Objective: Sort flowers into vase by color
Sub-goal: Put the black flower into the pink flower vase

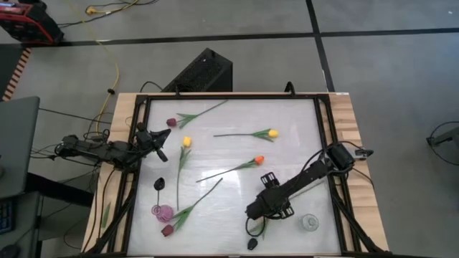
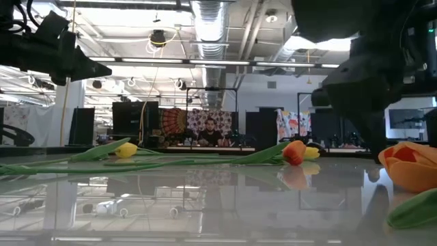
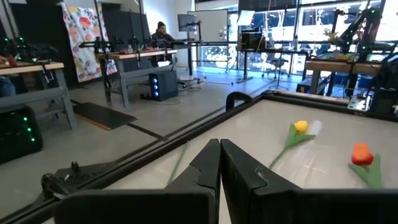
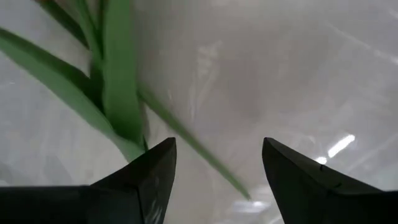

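Observation:
Several tulips lie flat on the white table. There is a maroon one (image 1: pixel 171 122), a yellow one (image 1: pixel 186 141), a second yellow one (image 1: pixel 272 132), an orange one (image 1: pixel 259 159) and a second maroon one (image 1: pixel 167 230). My right gripper (image 1: pixel 279 190) is open, low over another green stem (image 4: pixel 186 140) and leaf (image 4: pixel 118 81) near the table's near edge. The stem runs between its fingers. An orange head (image 2: pixel 410 164) shows close by in the low view. My left gripper (image 1: pixel 162 152) is shut and empty, held above the table's left edge. My right gripper (image 4: pixel 217 146) points down with one finger on each side of the thin stem, which lies on the table. One fingertip (image 4: pixel 163 152) stands right at the leaf's base (image 4: pixel 134 146). I cannot tell whether it touches.
A black tulip (image 1: pixel 158 184) and a pink vase (image 1: pixel 163 211) are at the near left. A clear vase (image 1: pixel 310 222) stands at the near right and another black tulip lies at the near edge. A black frame (image 1: pixel 136 165) rims the table.

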Robot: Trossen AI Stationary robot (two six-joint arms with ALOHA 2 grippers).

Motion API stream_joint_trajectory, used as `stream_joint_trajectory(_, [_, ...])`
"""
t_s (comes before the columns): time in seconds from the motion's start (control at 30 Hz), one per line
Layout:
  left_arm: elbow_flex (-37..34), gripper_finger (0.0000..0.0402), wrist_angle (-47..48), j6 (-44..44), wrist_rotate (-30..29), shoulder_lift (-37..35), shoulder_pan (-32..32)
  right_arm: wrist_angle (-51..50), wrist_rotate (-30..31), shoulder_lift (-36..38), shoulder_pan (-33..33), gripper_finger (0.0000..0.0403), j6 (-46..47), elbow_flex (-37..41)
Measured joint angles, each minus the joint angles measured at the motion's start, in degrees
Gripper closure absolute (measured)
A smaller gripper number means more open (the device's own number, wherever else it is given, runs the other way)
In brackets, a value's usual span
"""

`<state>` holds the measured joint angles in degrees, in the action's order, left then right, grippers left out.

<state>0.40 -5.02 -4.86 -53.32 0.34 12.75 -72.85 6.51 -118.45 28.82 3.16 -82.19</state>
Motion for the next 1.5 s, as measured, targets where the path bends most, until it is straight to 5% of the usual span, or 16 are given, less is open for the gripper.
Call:
stream_joint_trajectory(0.27, [0.00,0.0401,0.99,1.56,0.11,0.02,0.00,4.91,-5.03,0.00,-0.01,0.0201,-6.98,-0.01])
stream_joint_trajectory(0.67, [0.02,0.0401,1.03,3.57,0.22,0.02,0.00,9.83,-6.50,-0.55,1.00,0.0383,-14.66,-0.11])
stream_joint_trajectory(0.8, [0.02,0.0401,1.04,4.27,0.31,0.02,0.00,8.68,-3.96,-0.52,0.00,0.0382,-13.52,-1.30])
stream_joint_trajectory(0.93, [0.02,0.0401,1.04,4.28,0.29,0.02,0.00,6.47,7.56,-0.17,-2.52,0.0387,-10.54,-6.05])
stream_joint_trajectory(1.23, [0.02,0.0401,1.05,5.11,0.27,0.04,0.00,1.18,53.61,0.04,-3.79,0.0388,7.66,-16.65])
stream_joint_trajectory(1.5, [0.02,0.0401,1.05,5.11,0.16,0.04,0.00,2.35,78.10,0.07,-2.19,0.0388,20.79,-19.17])
